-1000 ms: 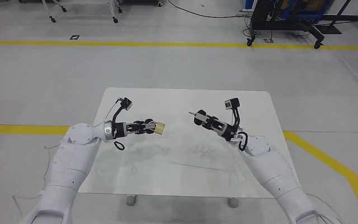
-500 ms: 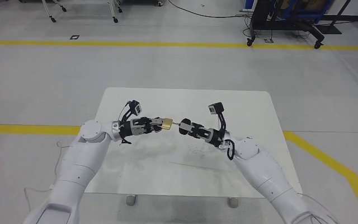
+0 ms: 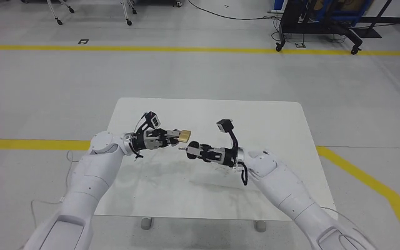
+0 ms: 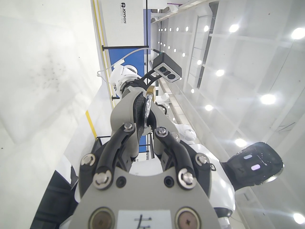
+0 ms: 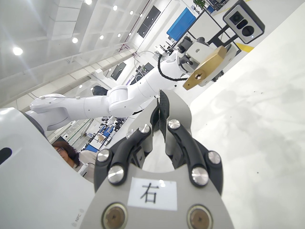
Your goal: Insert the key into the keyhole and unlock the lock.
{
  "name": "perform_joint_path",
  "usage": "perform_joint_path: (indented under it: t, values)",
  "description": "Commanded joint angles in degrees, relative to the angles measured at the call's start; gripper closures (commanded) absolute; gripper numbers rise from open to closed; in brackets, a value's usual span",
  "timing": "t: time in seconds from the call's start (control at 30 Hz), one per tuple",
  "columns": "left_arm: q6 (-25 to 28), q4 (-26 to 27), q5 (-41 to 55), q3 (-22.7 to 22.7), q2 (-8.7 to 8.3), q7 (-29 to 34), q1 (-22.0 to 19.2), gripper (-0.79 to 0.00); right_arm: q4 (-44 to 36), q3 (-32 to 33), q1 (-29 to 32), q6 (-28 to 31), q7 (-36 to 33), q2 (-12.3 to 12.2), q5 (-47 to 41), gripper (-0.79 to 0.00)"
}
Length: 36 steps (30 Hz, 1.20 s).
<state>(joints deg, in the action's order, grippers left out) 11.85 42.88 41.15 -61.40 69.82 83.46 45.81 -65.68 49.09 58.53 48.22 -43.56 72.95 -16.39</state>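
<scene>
Bright, even light on the white rectangular table (image 3: pixel 275 119), from round ceiling lamps (image 4: pixel 268 98) high above it. Lamps flare w/ star rays in my wrist cams; white roof beams (image 5: pixel 71 8) bow, fisheye. The brass block padlock (image 5: pixel 206 69) above table glints.

— Any writing on you?
— My left gripper (image 4: pixel 143 102) carries the left label (image 4: pixel 144 219), one character; my right gripper (image 5: pixel 162 104) the right label (image 5: pixel 152 193), one character. Dark print on a wall panel (image 4: pixel 124 13).
</scene>
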Motion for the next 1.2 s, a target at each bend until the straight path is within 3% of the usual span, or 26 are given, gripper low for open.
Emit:
perform_joint_path:
  t: [0.0,0.73,1.17]
  values:
    - [-0.01,-0.74,0.25,0.27,0.17,1.04,-0.44,0.0,0.74,-0.27,-0.42,0.92,0.96,0.26,0.69,0.0]
    - [1.47,-4.74,0.97,2.18,1.08,4.54,-2.92,0.0,4.31,0.45,-1.38,7.6,20.46,2.66,16.41,0.0]
    - [0.7,-6.39,2.2,1.92,1.42,4.48,-3.34,0.0,2.09,-0.18,-0.15,7.67,21.34,2.89,22.9,0.0]
